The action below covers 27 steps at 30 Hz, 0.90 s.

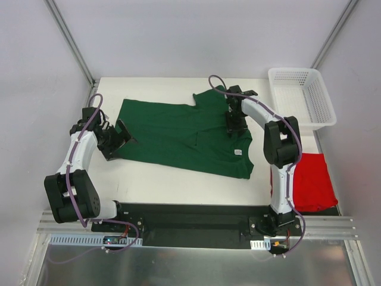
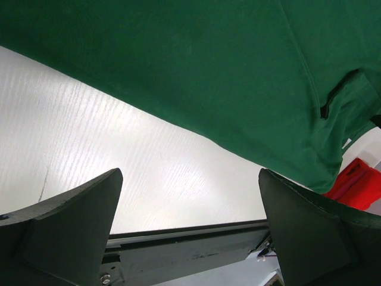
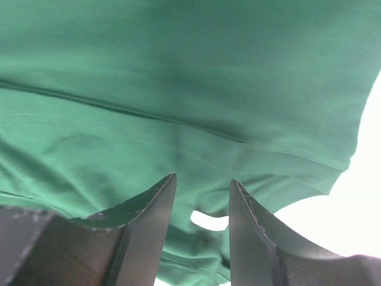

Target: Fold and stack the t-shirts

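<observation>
two tees on counter [image 1: 178, 182]: green t-shirt [image 1: 172, 134] spread out, red t-shirt [image 1: 312, 182] at rt edge. left jaws wide by green's edge; right jaws narrow, over green.

1. Green t-shirt [image 1: 178, 134]: matt cloth, fine knit, stitched seams.
2. Red t-shirt [image 1: 312, 179]: matt cloth.
3. Worktop [image 1: 178, 185]: white, smooth, faint sheen, fine lined grain.
4. Basket [image 1: 321, 98]: white plastic, open lattice.
5. Left pincer [image 2: 190, 173]: fingers [image 2: 71, 220] dark, matt, slightly grainy.
6. Metal sheet [image 1: 190, 262] below the arm bases: grey, brushed, dull shine.
</observation>
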Motion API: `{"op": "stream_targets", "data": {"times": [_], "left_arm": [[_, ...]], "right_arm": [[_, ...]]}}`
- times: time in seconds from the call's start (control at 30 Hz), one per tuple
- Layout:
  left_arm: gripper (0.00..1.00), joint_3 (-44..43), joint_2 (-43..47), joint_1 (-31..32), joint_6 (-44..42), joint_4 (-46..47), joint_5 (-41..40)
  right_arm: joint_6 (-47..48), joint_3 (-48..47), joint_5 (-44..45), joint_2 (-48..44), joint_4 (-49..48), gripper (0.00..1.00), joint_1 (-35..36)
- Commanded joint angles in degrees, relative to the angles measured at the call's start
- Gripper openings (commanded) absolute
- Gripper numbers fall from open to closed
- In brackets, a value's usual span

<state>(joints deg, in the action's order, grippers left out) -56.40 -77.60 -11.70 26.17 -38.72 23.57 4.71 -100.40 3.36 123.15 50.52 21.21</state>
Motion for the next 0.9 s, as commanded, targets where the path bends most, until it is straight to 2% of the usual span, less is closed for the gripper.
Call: {"op": "stream_targets", "data": {"times": [0.0,0.7,0.83,0.87], "left_arm": [[0.99,-0.2,0.8,-0.2,-0.2,0.2,1.1],[0.99,0.9,1.7,-0.1,0.5,0.3,1.4],[0.99,1.4,1.9,-0.1,0.5,0.2,1.5],[0.99,1.5,1.9,-0.2,0.5,0.2,1.5]], "right_arm": [[-0.7,0.4,1.3,-2.1,1.7,0.43,-0.3],[-0.8,-0.1,2.6,1.1,1.9,0.43,-1.4],[-0.8,-0.6,1.7,2.0,2.1,0.41,-2.1],[-0.8,-0.6,1.7,2.1,2.1,0.38,-2.1]]}}
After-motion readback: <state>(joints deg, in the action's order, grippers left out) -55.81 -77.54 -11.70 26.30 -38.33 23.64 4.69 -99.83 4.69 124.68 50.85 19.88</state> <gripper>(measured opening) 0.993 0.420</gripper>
